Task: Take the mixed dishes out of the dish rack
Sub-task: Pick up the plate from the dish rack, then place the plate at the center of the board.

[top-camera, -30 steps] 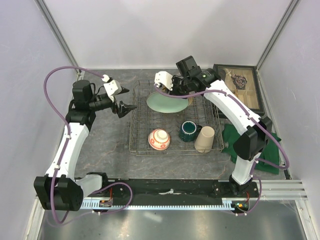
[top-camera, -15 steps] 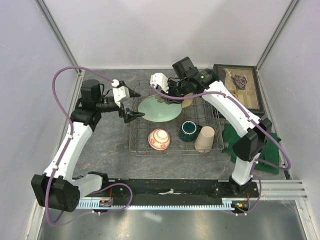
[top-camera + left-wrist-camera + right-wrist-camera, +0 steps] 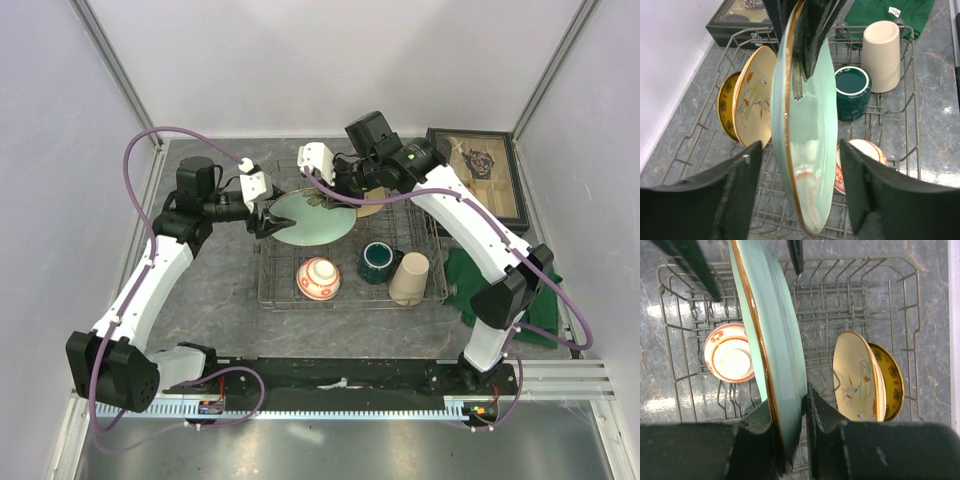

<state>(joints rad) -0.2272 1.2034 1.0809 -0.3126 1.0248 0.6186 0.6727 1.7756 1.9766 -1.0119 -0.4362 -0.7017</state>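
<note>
While between left hand's (image 3: 800,150) spread fingers (image 3: 740,195), pale green plate (image 3: 812,130) pinched in right hand (image 3: 790,415).

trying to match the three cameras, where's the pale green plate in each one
Top external: the pale green plate sits centre, above the far left of the dish rack, its face showing.
Left wrist: the plate is centre, edge-on, running top to bottom.
Right wrist: the plate is left of centre, edge-on.
Shared landmark: the small red-and-white bowl in the rack.
</note>
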